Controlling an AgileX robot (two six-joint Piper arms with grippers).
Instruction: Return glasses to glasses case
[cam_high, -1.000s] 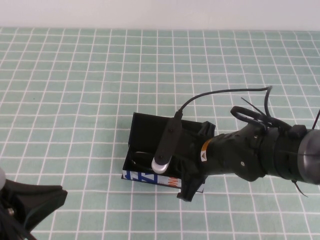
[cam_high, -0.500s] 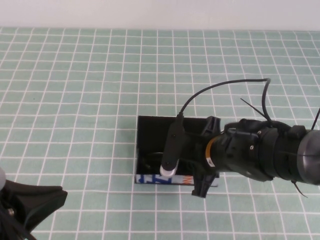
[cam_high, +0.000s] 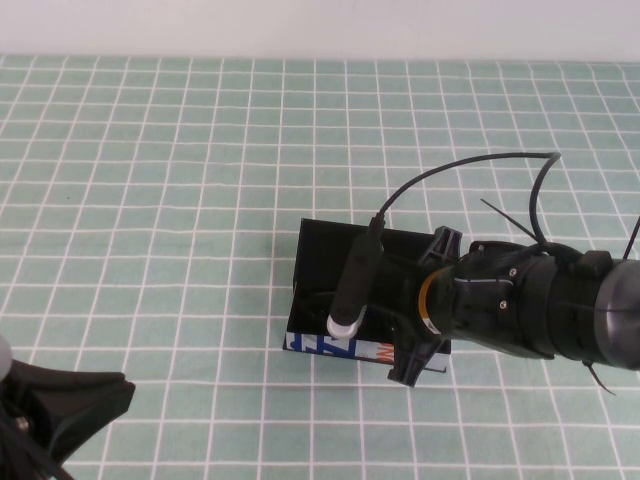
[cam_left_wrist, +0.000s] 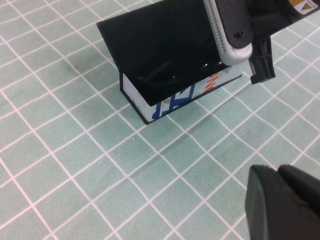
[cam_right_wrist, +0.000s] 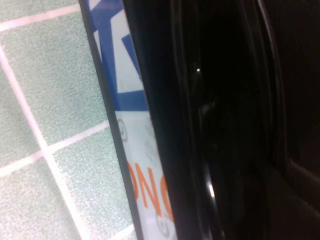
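Mostly the right gripper (cam_high: 400, 330) is hidden by its own wrist above the glasses case (cam_high: 335, 262); its fingers are pressed together. Glossy dark curves inside suggest the glasses (cam_left_wrist: 172, 72), barely distinguishable. Since earlier, case and arm have been shifted rightward. The case's long axis runs left-right. The left gripper (cam_left_wrist: 285, 202) is parked nearby, finger state undeterminable.

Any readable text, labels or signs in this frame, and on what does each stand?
"ONG": orange letters, partial and cut off, on the white front of the glasses case.
Blue print on the glasses case front: strokes only, not readable.
Orange label on the right arm's wrist: too small to read.
Nothing else carries text.
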